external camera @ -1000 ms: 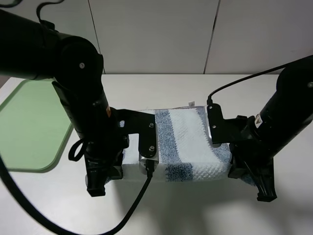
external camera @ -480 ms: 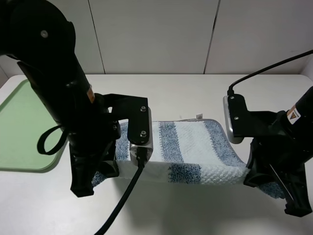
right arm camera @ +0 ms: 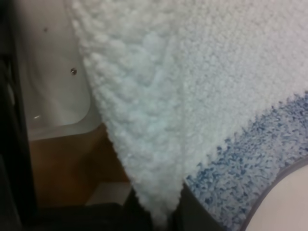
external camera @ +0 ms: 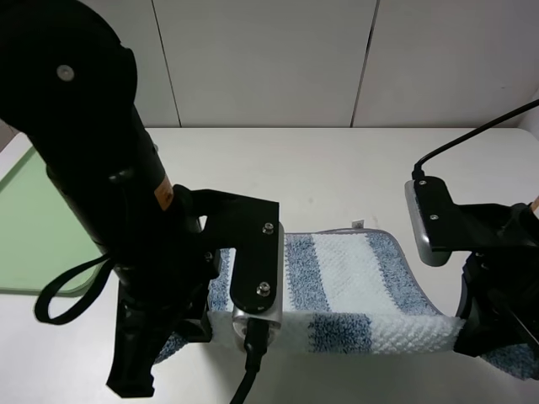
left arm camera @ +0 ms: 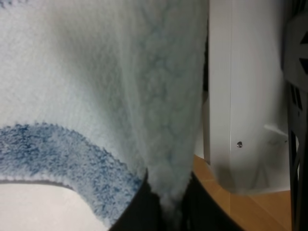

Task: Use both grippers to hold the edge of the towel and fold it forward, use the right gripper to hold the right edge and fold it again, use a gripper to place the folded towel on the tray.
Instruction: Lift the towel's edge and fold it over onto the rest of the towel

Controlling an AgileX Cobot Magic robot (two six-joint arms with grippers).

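The striped terry towel (external camera: pixel 354 282) hangs in a raised band across the near part of the counter (external camera: pixel 320 168), stretched between the two arms. Its near corners hang above the surface at near left and near right. In the left wrist view the left end effector (left arm camera: pixel 166 207) is pinched narrow on a bunched fold of the cloth. In the right wrist view the right end effector (right arm camera: pixel 156 211) nips the other end the same way.

I judge this to be the middle of the first fold: the edge has been gathered and lifted but not yet laid over. Left to do are setting that fold down, the second fold by the right end effector, and the move to the light-green tray (external camera: pixel 29 227). The tray lies bare at far left, well apart from the towel and partly hidden by the left arm.
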